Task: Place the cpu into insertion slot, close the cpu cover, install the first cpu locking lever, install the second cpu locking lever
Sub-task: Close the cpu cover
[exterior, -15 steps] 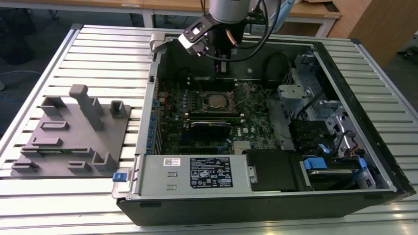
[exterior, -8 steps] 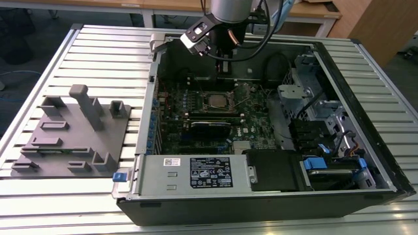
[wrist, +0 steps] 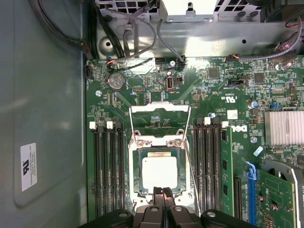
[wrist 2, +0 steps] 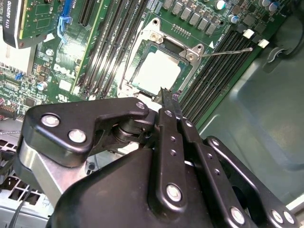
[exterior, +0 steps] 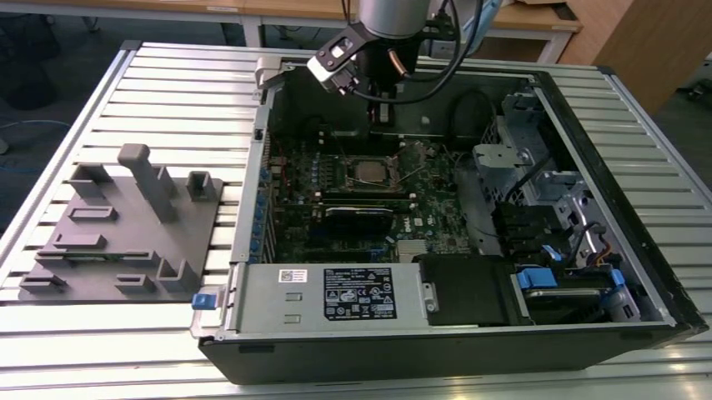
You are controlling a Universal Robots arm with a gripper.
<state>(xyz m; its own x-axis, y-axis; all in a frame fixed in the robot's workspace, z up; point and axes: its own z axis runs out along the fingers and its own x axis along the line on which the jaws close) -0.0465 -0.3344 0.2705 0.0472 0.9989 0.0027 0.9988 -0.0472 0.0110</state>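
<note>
The cpu (wrist: 159, 172) lies flat in the insertion slot (wrist: 136, 166), its pale metal face up; it is also bright in the second wrist view (wrist 2: 156, 71). The cpu cover (wrist: 160, 107) stands open, tilted back from the socket's far edge, with green board showing through its window. A thin wire locking lever (wrist 2: 228, 51) sticks out unlatched beside the socket (exterior: 368, 171). My gripper (wrist: 163, 190) hovers just over the cpu's near edge, shut, with nothing between its black fingers (wrist 2: 167, 107). In the exterior view the gripper (exterior: 381, 104) hangs above the case's back part.
Long black memory slots (wrist: 107, 166) flank the socket on both sides. A power supply box (exterior: 333, 296) with a white label fills the case front, and a drive cage (exterior: 534, 183) sits to the exterior view's right. A grey fixture block (exterior: 122, 225) rests on the slatted table.
</note>
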